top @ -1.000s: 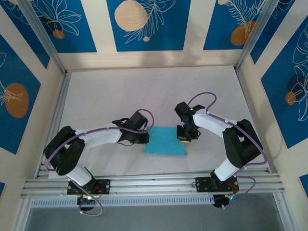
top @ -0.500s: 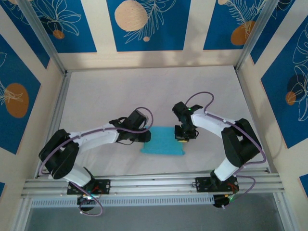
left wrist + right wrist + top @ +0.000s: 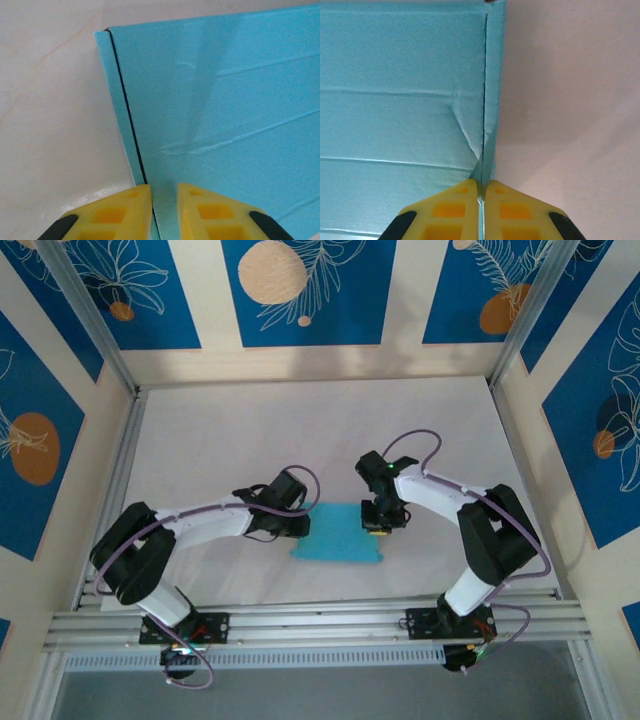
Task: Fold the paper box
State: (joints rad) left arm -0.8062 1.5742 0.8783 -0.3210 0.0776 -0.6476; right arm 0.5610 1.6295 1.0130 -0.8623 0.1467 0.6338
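1. Top view: a pale surface (image 3: 300, 430). The light-blue thin-card paper box (image 3: 338, 535) lies flat between both arms, seemingly mostly folded, with nothing visible inside.
2. Left wrist: the left fingers (image 3: 125, 210) stand slightly parted over its left edge.
3. Right wrist: the right fingers (image 3: 450, 210) pinch its right side flap; tucking likely remains.

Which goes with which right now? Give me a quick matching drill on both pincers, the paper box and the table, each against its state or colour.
Column one:
1. left pincer
2. right pincer
3. paper box
4. table

Column two:
A. light blue, lying between the two arms
B. whitish surface under the box
C. closed on the box's edge nearest the right arm
D. fingertips a little apart at the box's edge nearest the left arm

Pairs: 1-D; 2-C; 3-A; 4-B
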